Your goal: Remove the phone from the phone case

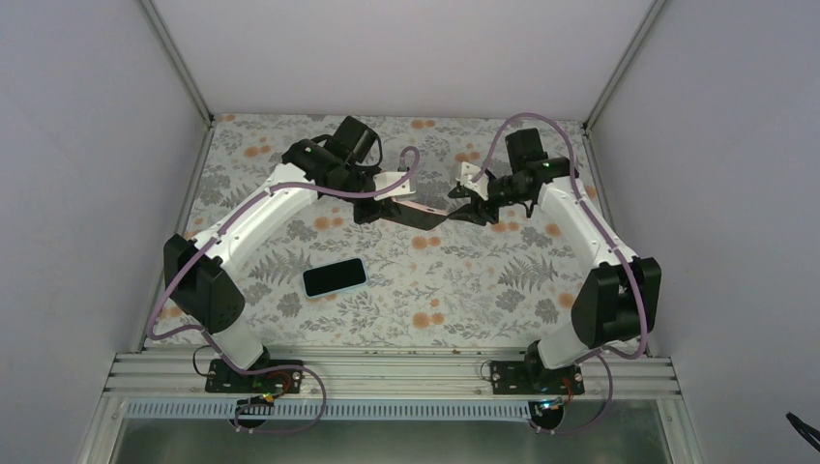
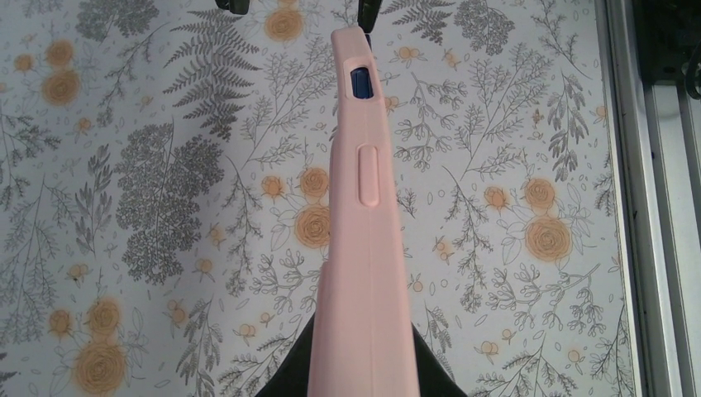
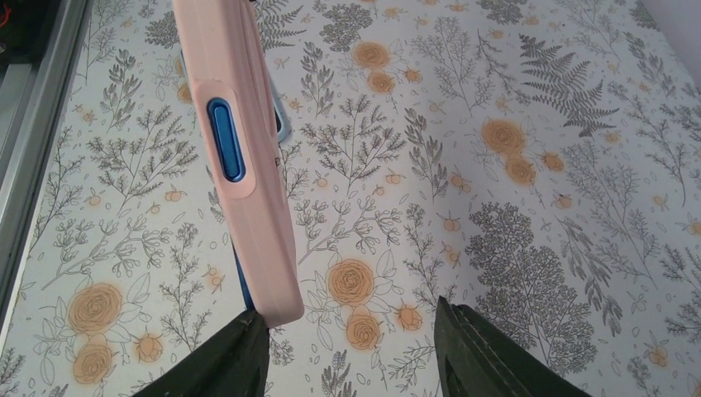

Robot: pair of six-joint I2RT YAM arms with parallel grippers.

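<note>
A pink phone case (image 1: 421, 215) hangs edge-on in the air between my two grippers, above the flowered table. The blue phone shows through the case's side cut-outs (image 2: 360, 83) (image 3: 225, 141), and a blue edge shows along the case's lower left side (image 3: 240, 285). My left gripper (image 2: 364, 356) is shut on one end of the case (image 2: 364, 248); it sits left of the case in the top view (image 1: 387, 208). My right gripper (image 3: 347, 318) is open at the other end (image 1: 462, 211). Its left finger (image 3: 236, 351) touches the case's end corner (image 3: 273, 306); its right finger stands apart.
A flat phone-shaped slab with a dark face and light blue rim (image 1: 335, 277) lies on the table in front of the left arm. White walls enclose the table on three sides. A metal rail (image 1: 387, 372) runs along the near edge.
</note>
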